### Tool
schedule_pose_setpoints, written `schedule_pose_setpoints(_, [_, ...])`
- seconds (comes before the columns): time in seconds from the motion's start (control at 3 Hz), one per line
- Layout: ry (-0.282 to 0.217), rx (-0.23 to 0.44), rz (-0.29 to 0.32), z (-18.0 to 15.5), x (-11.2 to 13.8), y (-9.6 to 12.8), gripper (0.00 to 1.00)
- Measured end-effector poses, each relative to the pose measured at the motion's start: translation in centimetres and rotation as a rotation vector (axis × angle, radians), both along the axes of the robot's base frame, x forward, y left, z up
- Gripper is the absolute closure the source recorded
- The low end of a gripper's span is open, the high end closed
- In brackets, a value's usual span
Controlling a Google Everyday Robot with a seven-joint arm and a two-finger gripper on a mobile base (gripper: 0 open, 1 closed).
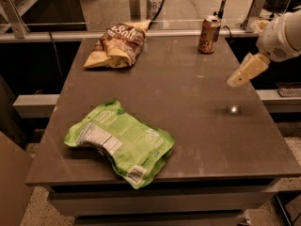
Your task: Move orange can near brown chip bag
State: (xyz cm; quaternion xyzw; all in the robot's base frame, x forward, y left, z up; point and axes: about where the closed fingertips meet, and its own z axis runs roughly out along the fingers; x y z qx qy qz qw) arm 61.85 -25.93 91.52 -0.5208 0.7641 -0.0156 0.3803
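My gripper [239, 77], cream-yellow under a white arm [282, 34], hangs over the right edge of the table [188, 117], which is plain grey-brown. The can [209, 35] is copper-orange with a silver top and dark markings; the chip bag [117, 46] is brown and pale yellow with white lettering. The green bag [122, 142] is bright lime with a white label and perhaps a barcode patch at its near corner.
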Motion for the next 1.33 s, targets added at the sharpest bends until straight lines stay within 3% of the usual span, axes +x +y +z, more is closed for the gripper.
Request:
schedule_pose_setpoints(0.33, [-0.054,0.039,0.064,-0.5,3.3,0.3,0.00])
schedule_pose_setpoints(0.67, [-0.066,0.039,0.073,-0.6,3.9,0.1,0.00])
schedule_pose_setpoints(1.0, [-0.085,0.075,0.043,-1.2,4.6,0.3,0.00])
schedule_pose_setpoints(1.33, [-0.162,0.177,0.012,-2.2,6.9,0.7,0.00])
